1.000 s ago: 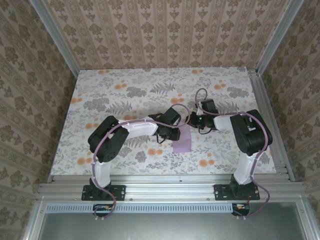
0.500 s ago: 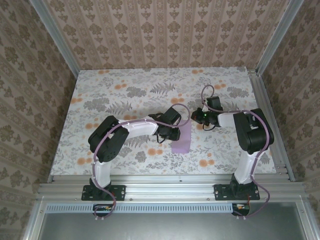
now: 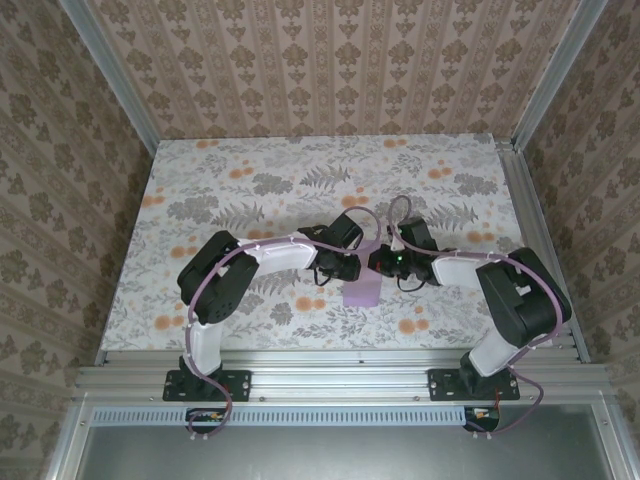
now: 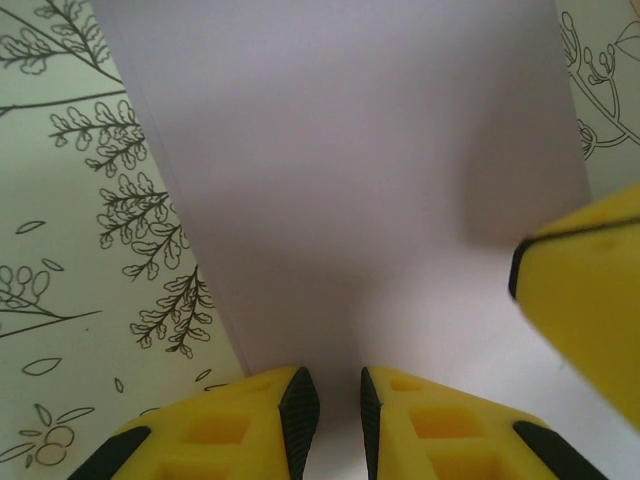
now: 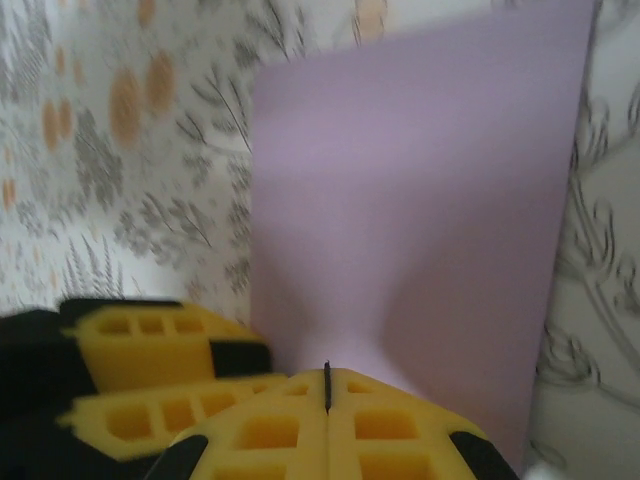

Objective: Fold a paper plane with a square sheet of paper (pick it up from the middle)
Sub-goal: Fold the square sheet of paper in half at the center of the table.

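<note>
Two claws, one sheet. Left gripper (image 4: 332,410): jaws narrowly parted, tips resting on the square sheet of paper (image 3: 362,290), which lies mid-tablecloth (image 3: 250,170), long axis running toward the near edge. Right gripper (image 5: 327,385): jaws closed at the same far end, equally near; pinch unconfirmed.

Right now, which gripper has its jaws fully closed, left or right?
The right gripper: its yellow fingers meet along a thin dark seam over the lavender paper. The left gripper shows a narrow gap between its fingertips.
</note>
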You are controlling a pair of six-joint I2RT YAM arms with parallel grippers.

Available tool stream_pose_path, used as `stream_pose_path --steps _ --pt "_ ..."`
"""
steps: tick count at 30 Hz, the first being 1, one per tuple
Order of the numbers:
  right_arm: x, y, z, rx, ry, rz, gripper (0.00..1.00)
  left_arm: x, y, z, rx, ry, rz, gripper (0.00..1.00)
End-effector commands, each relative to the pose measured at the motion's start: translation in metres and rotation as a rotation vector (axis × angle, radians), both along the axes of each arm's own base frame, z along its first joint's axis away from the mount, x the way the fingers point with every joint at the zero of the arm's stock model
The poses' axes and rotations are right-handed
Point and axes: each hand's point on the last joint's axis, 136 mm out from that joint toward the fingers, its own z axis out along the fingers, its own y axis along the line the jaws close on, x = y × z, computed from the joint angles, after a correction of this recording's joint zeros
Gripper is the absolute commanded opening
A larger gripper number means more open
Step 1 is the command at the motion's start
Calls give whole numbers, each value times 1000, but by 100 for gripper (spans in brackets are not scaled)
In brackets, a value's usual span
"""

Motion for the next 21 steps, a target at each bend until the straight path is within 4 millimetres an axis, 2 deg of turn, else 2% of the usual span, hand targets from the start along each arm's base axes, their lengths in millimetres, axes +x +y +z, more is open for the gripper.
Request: stream_pose_path --steps 1,9,17,21 --pt "-19 -5 -16 -9 80 -1 6 -54 77 -67 324 216 -9 26" --pt "-41 -11 -35 -65 151 54 5 -52 77 -68 329 213 -3 26" --pt "-65 -37 -45 -155 206 35 5 -53 78 -68 339 216 -7 26" --pt "-72 -41 -40 -153 208 27 5 -53 79 -68 340 216 -8 26"
